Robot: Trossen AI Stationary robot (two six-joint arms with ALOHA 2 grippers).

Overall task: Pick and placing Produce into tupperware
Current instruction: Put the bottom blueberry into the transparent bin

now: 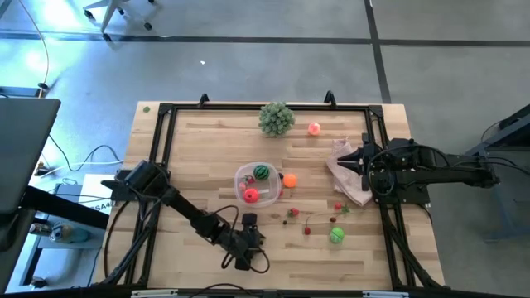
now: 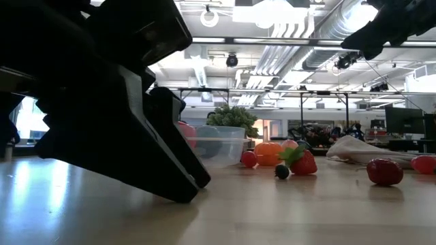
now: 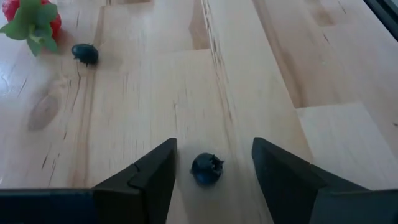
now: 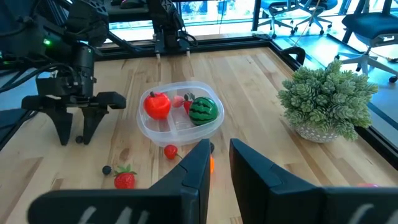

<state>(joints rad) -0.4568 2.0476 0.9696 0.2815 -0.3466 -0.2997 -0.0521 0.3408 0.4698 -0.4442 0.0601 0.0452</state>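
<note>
- Hovering low over the wooden surface [image 1: 207, 149] at about 6 o'clock in the high view, the left gripper [image 3: 211, 171] has its jaws partly open, straddling one dark berry [image 3: 206, 168] that lies on the wood between the fingers, untouched by either.
- One more dark berry [image 3: 85, 53] lies further ahead of that gripper, next to one strawberry [image 3: 32, 18] with green leaves.
- One clear tupperware [image 1: 257, 183] sits near the centre of the surface; four pieces show inside it in the right wrist view: one red apple-like fruit [image 4: 157, 104], one small pink piece [image 4: 178, 101], one small red strawberry-like piece and one striped green watermelon ball [image 4: 203, 110].
- One orange ball [image 1: 289, 180] lies just beside the tupperware at its 3 o'clock.
- One pink-red ball [image 1: 314, 128] lies at about 1 o'clock, near one bushy green ball [image 1: 277, 118] at 12 o'clock.
- One bright green ball [image 1: 336, 236] lies at about 4 o'clock, with several small red pieces scattered between it and the tupperware; I cannot count them exactly.
- At 3 o'clock, the right gripper [image 4: 214, 163] hangs over one pinkish-white bag [image 1: 349, 178], jaws nearly closed and holding nothing.
</note>
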